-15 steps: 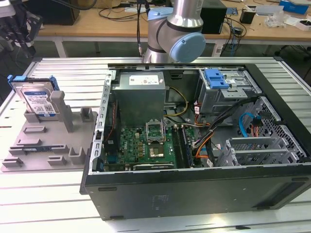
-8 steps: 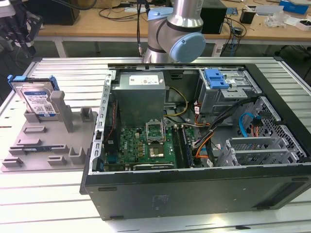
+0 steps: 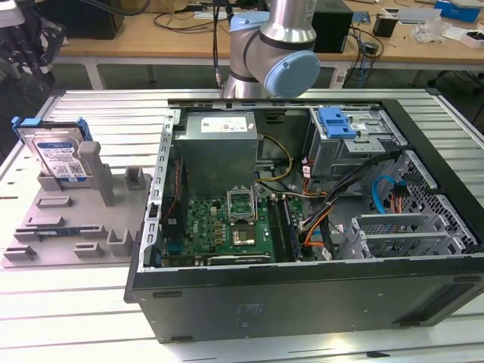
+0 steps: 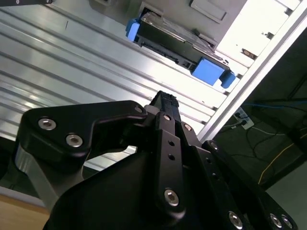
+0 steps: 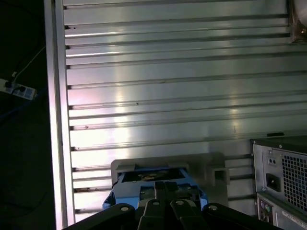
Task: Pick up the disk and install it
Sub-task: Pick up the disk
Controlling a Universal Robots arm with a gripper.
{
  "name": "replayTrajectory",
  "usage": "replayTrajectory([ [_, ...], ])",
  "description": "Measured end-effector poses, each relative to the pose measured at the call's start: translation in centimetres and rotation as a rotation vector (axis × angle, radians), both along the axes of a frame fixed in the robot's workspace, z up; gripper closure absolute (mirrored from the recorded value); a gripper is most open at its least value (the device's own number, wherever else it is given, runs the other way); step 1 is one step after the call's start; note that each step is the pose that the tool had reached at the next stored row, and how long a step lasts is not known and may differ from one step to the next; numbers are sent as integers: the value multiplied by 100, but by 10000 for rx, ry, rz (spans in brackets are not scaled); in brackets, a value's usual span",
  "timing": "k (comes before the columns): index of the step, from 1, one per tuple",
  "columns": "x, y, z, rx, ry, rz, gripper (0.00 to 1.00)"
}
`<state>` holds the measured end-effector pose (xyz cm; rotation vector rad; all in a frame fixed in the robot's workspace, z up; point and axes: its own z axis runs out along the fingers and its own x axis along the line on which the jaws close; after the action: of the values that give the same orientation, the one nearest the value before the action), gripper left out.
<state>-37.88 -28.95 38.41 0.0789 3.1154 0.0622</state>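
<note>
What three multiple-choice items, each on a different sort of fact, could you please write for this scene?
1. Where is the disk? A in the tray; B on a floor; C on a shelf.
2. What colour is the disk's frame? A red; B blue; C green.
3. How is the case? A shut; B open; C wrapped.
Answers: A, it stands propped in the grey tray; B, blue rails edge it; B, the side is off and the inside lies bare.
</note>
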Motion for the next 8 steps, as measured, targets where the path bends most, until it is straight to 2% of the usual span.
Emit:
replayTrajectory([
  [3, -3, -1, 0, -1, 1, 836, 89],
  [8, -2, -1, -1, -11, 1, 1856, 89],
])
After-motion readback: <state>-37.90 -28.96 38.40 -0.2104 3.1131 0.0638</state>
